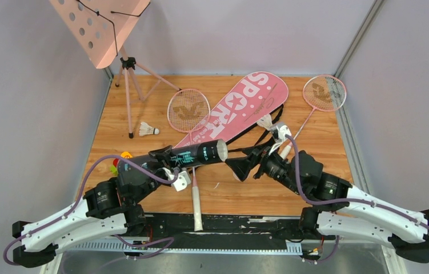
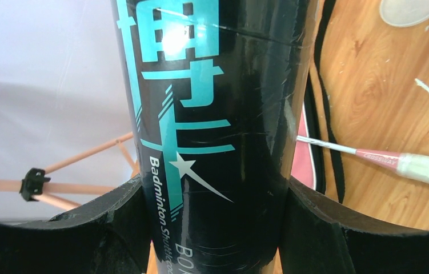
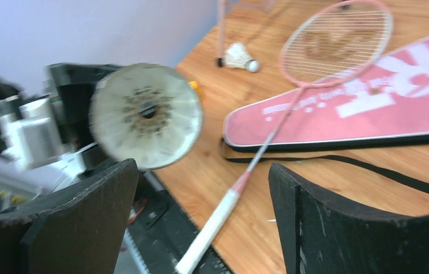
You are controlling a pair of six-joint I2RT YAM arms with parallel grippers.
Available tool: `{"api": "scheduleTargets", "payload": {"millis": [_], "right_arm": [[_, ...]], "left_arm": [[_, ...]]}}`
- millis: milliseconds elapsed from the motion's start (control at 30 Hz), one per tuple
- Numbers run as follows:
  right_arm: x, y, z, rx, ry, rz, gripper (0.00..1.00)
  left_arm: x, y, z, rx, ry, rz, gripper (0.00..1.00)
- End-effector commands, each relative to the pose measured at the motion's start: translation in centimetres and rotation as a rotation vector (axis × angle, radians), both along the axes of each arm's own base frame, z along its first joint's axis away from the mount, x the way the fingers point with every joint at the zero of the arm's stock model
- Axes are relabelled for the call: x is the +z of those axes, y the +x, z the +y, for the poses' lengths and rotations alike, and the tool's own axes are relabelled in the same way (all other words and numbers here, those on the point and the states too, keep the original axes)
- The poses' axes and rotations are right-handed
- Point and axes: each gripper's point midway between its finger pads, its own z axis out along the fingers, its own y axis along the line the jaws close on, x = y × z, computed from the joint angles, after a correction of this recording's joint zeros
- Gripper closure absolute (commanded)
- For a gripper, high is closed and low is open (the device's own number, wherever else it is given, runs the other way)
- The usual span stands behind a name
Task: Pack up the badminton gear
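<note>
Containers: you have two. The tube (image 1: 197,153) is held roughly level over the near middle of the desk (image 1: 115,142), with its open mouth turned toward your right arm. The mouth shows the white feather skirt of a shuttlecock (image 3: 146,117) inside. How many sit behind it cannot be told. The bag (image 1: 240,105) lies flat across the far half of the desk, lettered side up. Whether it is zipped, or holds anything, cannot be told.

Count: two rackets, both outside the bag. One (image 1: 189,111) has its head just left of the bag, and its shaft runs under the tube toward the near edge. The other (image 1: 325,92) lies at the far right corner, handle pointing toward your right arm. Two shuttlecocks lie loose on the desk. One (image 1: 149,129) is near a foot of the stand (image 1: 100,28), and one (image 1: 265,121) is at the bag's right edge.

Jaws: your left jaws are clamped on the tube's body, both fingers (image 2: 86,240) against its sides. Your right jaws stand wide and hold nothing, close by the tube's mouth.
</note>
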Motion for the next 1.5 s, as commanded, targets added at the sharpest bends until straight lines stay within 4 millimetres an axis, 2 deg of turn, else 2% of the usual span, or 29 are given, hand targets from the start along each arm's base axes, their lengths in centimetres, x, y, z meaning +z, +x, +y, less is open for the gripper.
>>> {"api": "scheduleTargets", "payload": {"millis": [0, 100, 167, 267, 400, 500, 600, 700, 900, 1033, 1333, 1400, 1467], "right_arm": [[-0.3, 5.0, -3.0, -0.312, -0.048, -0.009, 0.16], [-1.0, 8.0, -4.9, -0.460, -0.066, 0.011, 0.24], [-2.4, 10.4, -6.1, -0.551, -0.093, 0.046, 0.29], [-5.6, 14.7, -8.8, -0.708, -0.148, 0.128, 0.37], [-10.2, 19.7, -11.5, -0.864, -0.225, 0.261, 0.42], [-13.0, 23.0, -13.4, -0.962, -0.252, 0.378, 0.44], [-15.0, 25.7, -14.5, -1.048, -0.226, 0.492, 0.46], [-15.8, 28.1, -14.3, -1.084, -0.181, 0.571, 0.48], [-18.1, 30.8, -14.7, -1.169, -0.228, 0.669, 0.48], [-19.9, 31.7, -15.5, -1.222, -0.266, 0.728, 0.49], [-22.0, 31.0, -16.4, -1.275, -0.346, 0.787, 0.51], [-22.0, 30.9, -16.5, -1.280, -0.353, 0.787, 0.58], [-21.8, 30.7, -16.7, -1.282, -0.357, 0.782, 0.70]], "left_arm": [[2.5, 1.0, 0.8, 0.087, -0.084, -0.052, 0.53], [2.4, 1.5, 1.6, 0.137, -0.071, -0.066, 0.53], [2.6, 1.8, 2.1, 0.169, -0.069, -0.076, 0.53], [2.9, 2.1, 3.0, 0.218, -0.069, -0.092, 0.53], [3.4, 2.2, 3.8, 0.251, -0.086, -0.109, 0.53], [3.5, 2.1, 3.9, 0.244, -0.100, -0.115, 0.53], [3.6, 2.1, 4.0, 0.244, -0.096, -0.120, 0.53], [3.6, 2.0, 3.9, 0.241, -0.098, -0.119, 0.53], [3.6, 1.9, 3.8, 0.228, -0.101, -0.116, 0.53], [3.5, 1.8, 3.6, 0.218, -0.103, -0.112, 0.53], [3.5, 1.8, 3.5, 0.210, -0.099, -0.111, 0.53], [3.4, 1.8, 3.4, 0.207, -0.097, -0.110, 0.53], [3.4, 1.8, 3.3, 0.206, -0.094, -0.109, 0.53]]}}
